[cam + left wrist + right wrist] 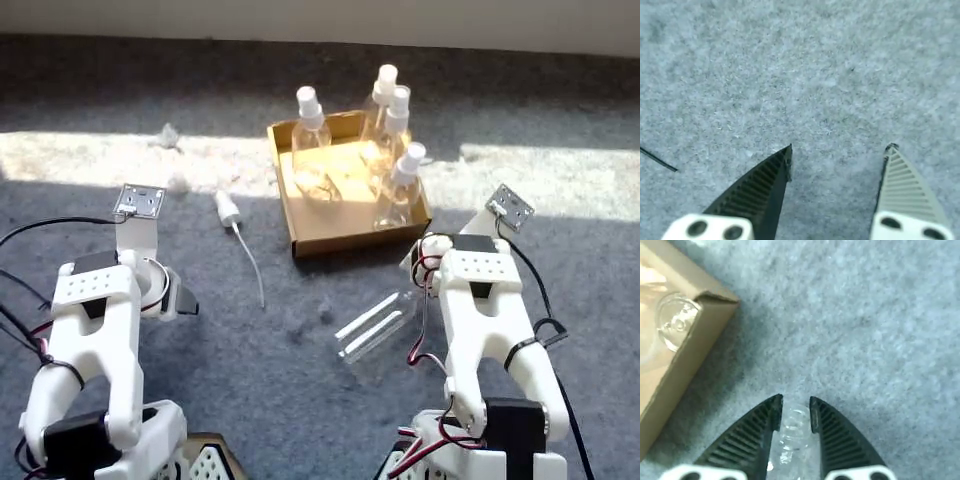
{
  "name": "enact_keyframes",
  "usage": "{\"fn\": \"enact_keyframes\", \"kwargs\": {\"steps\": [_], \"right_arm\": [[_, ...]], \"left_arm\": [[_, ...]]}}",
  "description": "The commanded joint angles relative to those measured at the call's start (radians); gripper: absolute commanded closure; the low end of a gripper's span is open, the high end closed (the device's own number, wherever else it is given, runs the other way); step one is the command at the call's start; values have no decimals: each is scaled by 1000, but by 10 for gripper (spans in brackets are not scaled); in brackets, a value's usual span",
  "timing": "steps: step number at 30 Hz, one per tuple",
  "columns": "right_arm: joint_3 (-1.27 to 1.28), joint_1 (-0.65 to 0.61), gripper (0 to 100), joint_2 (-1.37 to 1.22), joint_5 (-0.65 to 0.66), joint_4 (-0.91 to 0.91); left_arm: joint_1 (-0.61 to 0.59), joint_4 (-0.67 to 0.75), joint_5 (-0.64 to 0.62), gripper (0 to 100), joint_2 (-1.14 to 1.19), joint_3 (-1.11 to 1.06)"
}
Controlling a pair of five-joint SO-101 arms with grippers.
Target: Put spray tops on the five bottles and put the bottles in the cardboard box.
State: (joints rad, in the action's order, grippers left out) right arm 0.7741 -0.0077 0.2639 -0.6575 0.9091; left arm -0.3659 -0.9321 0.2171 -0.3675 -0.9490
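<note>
The cardboard box [312, 240] lies on the grey carpet with several clear bottles [311, 135] standing in it, each with a white spray top. One loose spray top [228, 209] lies left of the box, its thin tube trailing toward me. A topless clear bottle [378, 325] lies on its side in front of the box. My right gripper [795, 401] is shut on this bottle's threaded neck [794, 422], beside the box corner [715, 302]. My left gripper [837, 148] stands open over bare carpet, left of the spray top's tube, holding nothing.
Small white scraps [168, 135] lie on the carpet behind the left arm. A black cable [657, 160] crosses the carpet near the left gripper. Sunlight falls in a band across the box and far carpet.
</note>
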Motion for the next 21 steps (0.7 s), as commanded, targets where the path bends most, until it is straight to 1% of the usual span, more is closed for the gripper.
{"fn": "enact_keyframes", "kwargs": {"steps": [1,3,7,9,12,13,15,17,19,21], "right_arm": [[-16,48,964,15,71,-7],[-18,131,964,13,152,-8],[-96,321,964,5,448,-48],[-154,397,964,2,511,-45],[-239,469,965,-25,671,-42],[-265,489,966,-42,698,-42],[-314,521,973,-82,712,-33],[-352,506,971,-110,664,51],[-389,429,971,-119,557,220],[-447,311,966,-107,430,381]], "left_arm": [[16,12,-14,729,-33,5],[16,12,-14,729,-33,4],[16,12,-14,729,-33,4],[16,12,-14,729,-33,4],[18,12,-14,729,-33,4],[18,12,-14,729,-33,4],[18,12,-14,729,-33,4],[18,12,-14,729,-33,5],[18,12,-15,729,-33,8],[13,12,-15,729,-33,7]]}}
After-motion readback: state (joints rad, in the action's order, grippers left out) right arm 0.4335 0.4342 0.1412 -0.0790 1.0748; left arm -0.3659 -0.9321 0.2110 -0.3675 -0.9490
